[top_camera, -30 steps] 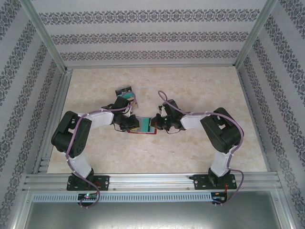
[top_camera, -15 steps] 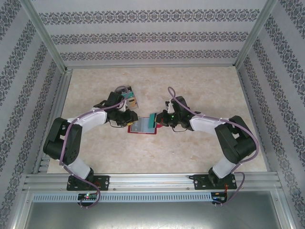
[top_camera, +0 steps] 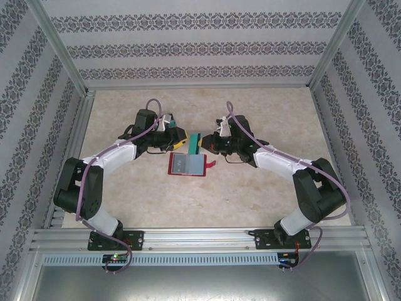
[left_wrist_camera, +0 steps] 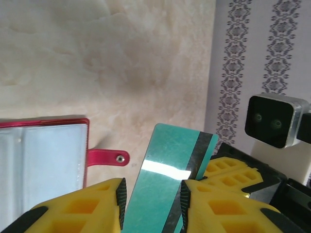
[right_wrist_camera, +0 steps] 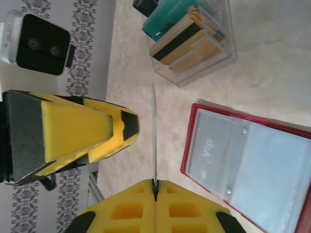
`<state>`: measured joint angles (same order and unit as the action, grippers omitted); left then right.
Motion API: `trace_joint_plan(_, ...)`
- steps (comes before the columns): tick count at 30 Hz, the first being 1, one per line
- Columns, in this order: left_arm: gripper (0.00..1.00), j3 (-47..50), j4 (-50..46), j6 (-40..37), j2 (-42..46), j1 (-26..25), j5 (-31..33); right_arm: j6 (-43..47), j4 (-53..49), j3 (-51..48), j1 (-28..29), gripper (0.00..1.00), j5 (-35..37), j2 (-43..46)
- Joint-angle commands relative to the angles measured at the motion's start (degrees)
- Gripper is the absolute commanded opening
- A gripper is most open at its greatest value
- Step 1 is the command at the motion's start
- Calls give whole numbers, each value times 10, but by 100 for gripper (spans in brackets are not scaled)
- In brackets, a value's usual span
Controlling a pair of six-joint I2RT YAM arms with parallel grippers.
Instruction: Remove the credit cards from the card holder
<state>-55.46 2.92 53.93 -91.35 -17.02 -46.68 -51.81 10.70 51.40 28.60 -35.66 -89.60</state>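
**A:** What had changed in that last second?

**B:** You had both pincers low over the card holder [top_camera: 187, 165]. By this moment you had drawn them off toward the far side of the surface [top_camera: 263, 113], and the teal card [left_wrist_camera: 170, 155] had come with them, clear of the holder.

**A:** Which arm had it?

**B:** Your right pincer [right_wrist_camera: 155, 185] was clamped on one end, holding the card on edge. Your left pincer [left_wrist_camera: 152, 187] stood apart, and from the right wrist view it sat just beside the card, not touching. I judged you had let go there.

**A:** And the holder?

**B:** It lay open and flat on the surface, grey-blue face up, with its red tab [left_wrist_camera: 108, 158] toward your right arm's side. It was near both pincers but apart from them.

**A:** So where did that leave me?

**B:** One card was out, I judged. The clear box [right_wrist_camera: 228, 51] of other cards stood near and looked the likely place for it. One pocket showed "Vip", and I couldn't tell whether that was another card.
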Motion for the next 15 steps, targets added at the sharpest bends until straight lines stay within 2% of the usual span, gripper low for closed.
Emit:
trace_joint_plan(1,37,10,55,29,-3,3,-25,-31,54,10,-6,1,-29,0)
trace_joint_plan(9,34,14,59,28,-6,2,-30,-59,102,10,-3,1,-42,-17)
trace_joint_plan(12,30,18,78,38,-5,3,-38,-60,106,11,-2,2,-48,-26)
trace_joint_plan(15,21,19,79,38,-2,3,-38,-59,107,6,-2,5,-44,-30)
